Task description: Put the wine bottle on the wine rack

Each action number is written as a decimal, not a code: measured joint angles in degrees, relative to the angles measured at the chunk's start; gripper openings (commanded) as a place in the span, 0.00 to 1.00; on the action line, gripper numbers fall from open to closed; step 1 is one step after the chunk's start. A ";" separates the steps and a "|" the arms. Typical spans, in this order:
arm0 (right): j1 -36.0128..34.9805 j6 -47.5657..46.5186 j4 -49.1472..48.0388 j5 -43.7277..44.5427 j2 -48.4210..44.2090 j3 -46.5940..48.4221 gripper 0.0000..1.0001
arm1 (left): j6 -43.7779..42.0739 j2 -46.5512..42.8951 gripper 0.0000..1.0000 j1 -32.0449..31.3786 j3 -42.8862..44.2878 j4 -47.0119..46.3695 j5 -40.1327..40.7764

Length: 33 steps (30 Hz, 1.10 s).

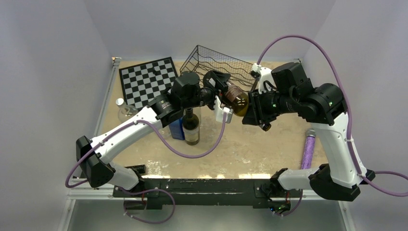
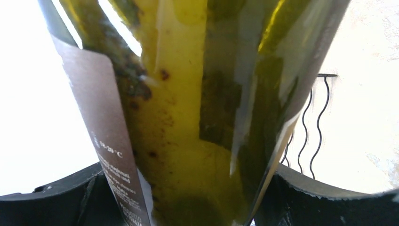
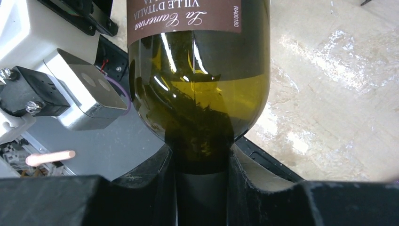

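Just short of the black wire wine rack [image 1: 219, 58] at twelve o'clock, the green glass wine bottle [image 1: 236, 98] hangs unracked, left claw [image 2: 188, 202] clasping its body, right claw [image 3: 202, 179] clamped on its neck.

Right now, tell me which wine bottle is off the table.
The brown-labelled bottle, held sideways in the air: left end effector on its body, right end effector on its neck. The other bottle stands upright on the table.

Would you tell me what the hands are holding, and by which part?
The green glass wine bottle with a brown label: the right hand clamps its neck, and the left hand grips its wide body.
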<state>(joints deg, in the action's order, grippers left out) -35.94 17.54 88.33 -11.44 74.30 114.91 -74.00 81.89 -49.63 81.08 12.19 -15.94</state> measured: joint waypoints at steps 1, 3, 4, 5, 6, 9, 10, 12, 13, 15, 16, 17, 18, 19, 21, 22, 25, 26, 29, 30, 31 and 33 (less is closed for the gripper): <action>0.00 0.02 -0.02 0.04 0.00 -0.09 0.00 | 0.04 0.09 0.00 0.00 0.00 -0.04 0.02; -0.02 0.07 -0.09 0.39 0.00 -0.15 0.00 | 0.09 0.17 0.24 0.00 0.00 -0.04 0.15; -0.02 0.09 -0.11 0.48 -0.07 -0.20 0.00 | 0.13 0.17 0.53 0.00 0.00 -0.13 0.17; -0.02 0.09 -0.17 0.59 -0.11 -0.20 0.00 | 0.20 0.20 0.82 0.00 -0.04 -0.44 0.22; -0.02 0.04 -0.33 0.94 -0.20 -0.20 0.00 | 0.15 0.20 0.97 -0.02 -0.31 -1.11 0.31; -0.07 0.76 -0.48 2.43 -0.55 -0.20 0.00 | 1.40 0.20 0.99 -0.07 -2.03 -6.62 0.96; -0.04 1.05 -0.68 3.17 -0.59 -0.17 0.00 | 1.79 0.20 0.99 -0.07 -2.60 -8.55 1.42; -0.04 1.68 -1.16 4.59 -0.68 0.35 0.00 | 1.97 0.20 0.99 -0.07 -3.43 -11.63 1.99; -0.07 2.14 -1.27 5.57 -0.66 0.70 0.00 | 1.95 0.20 0.99 -0.07 -3.74 -12.85 2.32; -0.09 3.04 -1.31 7.63 -0.68 1.44 0.00 | 1.81 0.17 0.99 -0.07 -4.07 -15.02 2.73; -0.09 3.50 -1.31 9.09 -0.74 1.70 0.00 | 1.73 0.17 0.99 -0.07 -4.15 -15.80 2.78; -0.04 4.04 -1.36 10.71 -0.85 1.84 0.00 | 1.44 0.17 0.99 -0.07 -4.24 -16.68 2.89; -0.02 4.59 -1.38 12.59 -0.92 1.90 0.00 | 1.27 0.11 0.99 -0.07 -4.59 -18.12 2.97; 0.00 5.14 -1.33 14.32 -0.96 1.90 0.00 | 1.11 -0.02 0.99 -0.07 -5.07 -19.50 3.04; 0.04 6.21 -1.33 17.75 -0.96 1.90 0.00 | 0.87 -0.39 0.99 -0.07 -6.25 -22.47 3.39; 0.13 6.71 -1.38 19.21 -0.96 1.90 0.00 | 0.87 -0.48 0.99 -0.07 -6.60 -23.45 3.54; 0.33 7.41 -3.10 21.75 -1.68 0.11 0.00 | 2.14 -0.55 0.99 -0.07 -6.95 -25.94 4.46; 0.33 7.50 -4.28 22.25 -2.29 -1.60 0.00 | 3.06 -0.59 0.99 -0.07 -6.95 -26.56 4.74; 0.33 7.56 -7.89 22.32 -4.39 -8.37 0.00 | 7.74 -1.20 0.99 -0.07 -6.67 -27.39 6.95; 0.33 7.52 -9.62 21.73 -5.33 -11.96 0.00 | 9.57 -1.27 0.99 -0.07 -5.77 -26.51 8.13; 0.33 7.43 -11.21 20.96 -6.12 -15.37 0.00 | 11.63 -1.14 0.99 -0.07 -3.80 -24.39 9.57; 0.33 7.23 -14.51 19.12 -7.48 -22.16 0.00 | 15.45 -0.37 0.99 -0.07 1.95 -19.71 13.03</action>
<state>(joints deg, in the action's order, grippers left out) -35.62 24.77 73.82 7.68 66.83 92.75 -58.54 81.52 -49.69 83.02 -7.53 -2.92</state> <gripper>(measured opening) 0.362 0.992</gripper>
